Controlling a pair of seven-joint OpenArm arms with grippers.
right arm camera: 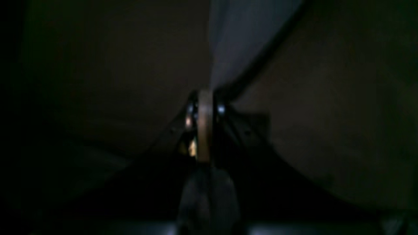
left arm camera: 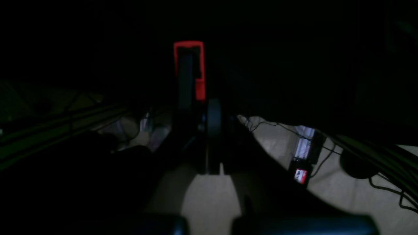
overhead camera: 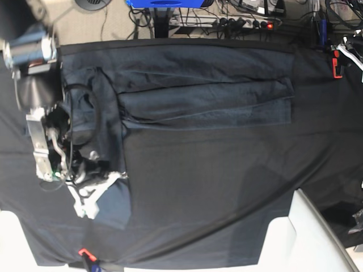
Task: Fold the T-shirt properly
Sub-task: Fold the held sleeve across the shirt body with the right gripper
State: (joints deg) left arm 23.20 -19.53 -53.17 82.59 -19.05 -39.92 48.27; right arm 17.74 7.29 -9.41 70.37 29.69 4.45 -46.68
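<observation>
T-shirt (overhead camera: 204, 102) spread flat on black-draped worktop (overhead camera: 227, 187), body filling upper centre, a sleeve folded across toward 3 o'clock. Right tool (overhead camera: 91, 198) at 8 o'clock, jaws closed, pinching the shirt's lower corner. Left tool (left arm camera: 214, 120) off past the 3 o'clock edge, jaws closed, nothing in them

Matt, thin knit T-shirt (overhead camera: 204, 96) cloth
</observation>
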